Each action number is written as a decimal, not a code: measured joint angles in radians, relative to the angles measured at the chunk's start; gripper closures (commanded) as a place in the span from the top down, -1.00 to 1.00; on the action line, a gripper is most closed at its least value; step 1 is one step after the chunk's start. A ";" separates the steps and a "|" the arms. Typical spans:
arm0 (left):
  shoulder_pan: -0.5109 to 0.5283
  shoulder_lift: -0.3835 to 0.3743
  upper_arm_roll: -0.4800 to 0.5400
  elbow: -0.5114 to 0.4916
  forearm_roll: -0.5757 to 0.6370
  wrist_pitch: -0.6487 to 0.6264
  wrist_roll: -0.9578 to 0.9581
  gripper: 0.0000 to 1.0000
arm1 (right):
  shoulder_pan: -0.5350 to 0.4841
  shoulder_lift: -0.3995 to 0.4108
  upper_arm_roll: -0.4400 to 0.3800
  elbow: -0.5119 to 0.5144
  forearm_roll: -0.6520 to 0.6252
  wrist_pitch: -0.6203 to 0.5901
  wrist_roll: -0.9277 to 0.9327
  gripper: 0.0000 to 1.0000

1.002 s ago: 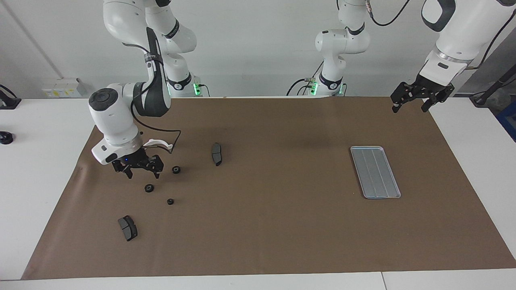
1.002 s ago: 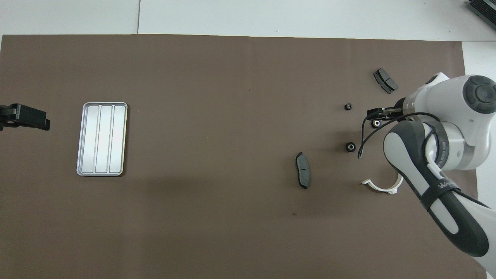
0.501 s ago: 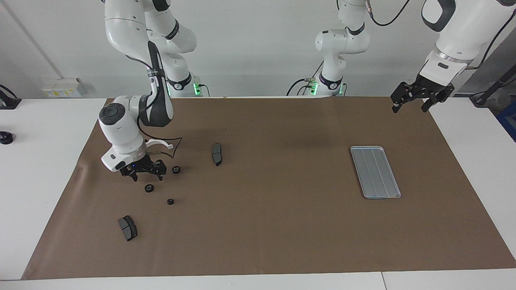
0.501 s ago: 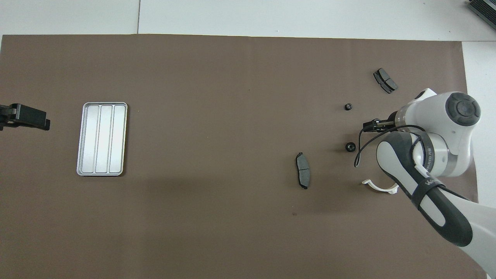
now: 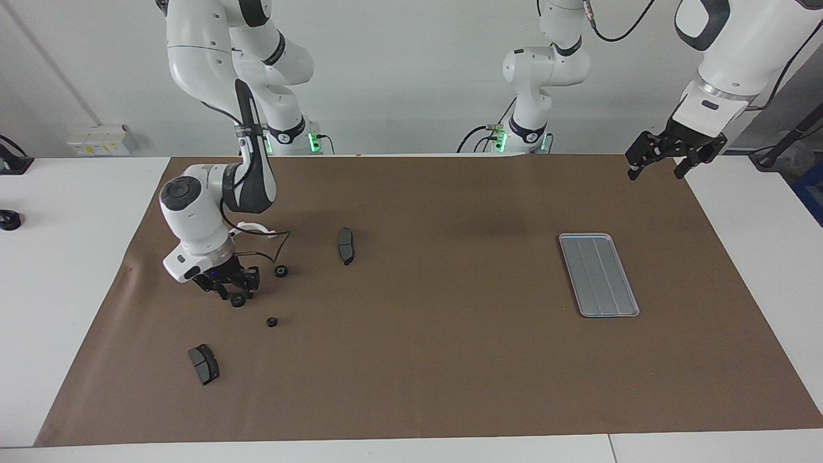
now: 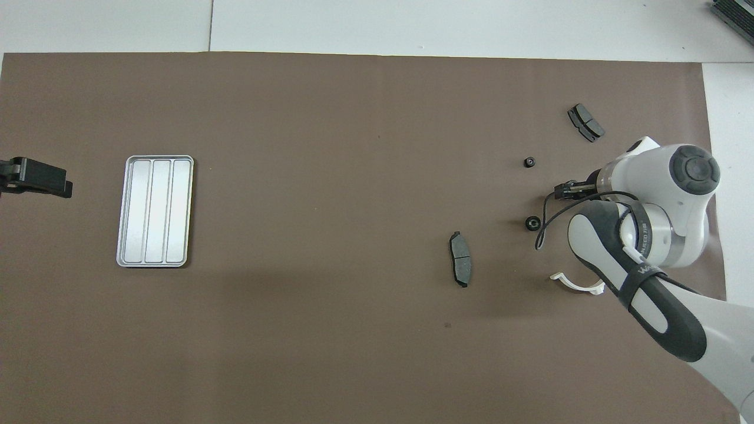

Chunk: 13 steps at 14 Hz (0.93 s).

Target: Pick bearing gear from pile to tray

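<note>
In the facing view, the right gripper (image 5: 233,290) is down on the brown paper sheet (image 5: 424,360) covering the bench (image 5: 58,270), at the right arm's end, with its fingers set around a small black gear (image 5: 238,300); they reach the gear, but whether they have closed tight on it I cannot tell. A second gear (image 5: 281,271) lies a little nearer to the robots, a third gear (image 5: 272,321) a little farther from them. The white half-ring (image 5: 254,227) shows partly from under the arm. One dark grey pad (image 5: 345,245) lies toward the middle, another pad (image 5: 204,364) farthest from the robots. The tray (image 5: 598,274) rests flat, well apart, toward the left arm's end. The left gripper (image 5: 665,167) hangs waiting over the sheet's corner, fingers spread open. In the overhead view, the right gripper (image 6: 566,189) covers its gear, the tray (image 6: 155,211) holds nothing, and only the left gripper's dark tip (image 6: 36,179) shows.
</note>
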 measured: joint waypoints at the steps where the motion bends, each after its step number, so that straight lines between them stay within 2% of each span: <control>1: 0.000 0.000 0.000 0.000 0.000 0.000 0.000 1.00 | 0.000 0.000 0.000 0.000 0.000 0.000 0.000 0.21; 2: 0.000 0.000 0.000 0.000 0.000 0.000 0.000 1.00 | 0.000 0.000 0.000 0.000 0.000 0.000 0.000 0.03; 6: 0.000 0.000 0.000 0.000 0.000 0.000 0.000 1.00 | 0.000 0.006 0.001 0.019 0.000 0.000 0.000 -0.94; 7: 0.000 0.000 0.000 0.000 0.000 0.000 0.000 1.00 | 0.000 0.008 0.001 0.022 0.000 0.000 0.000 -1.00; 11: 0.000 0.000 0.000 0.000 0.000 0.000 0.000 1.00 | 0.000 0.011 0.001 0.029 0.000 -0.006 0.005 -1.00; 13: 0.000 0.000 0.000 0.000 0.000 0.000 0.000 1.00 | 0.005 0.003 0.012 0.080 0.000 -0.095 0.036 -1.00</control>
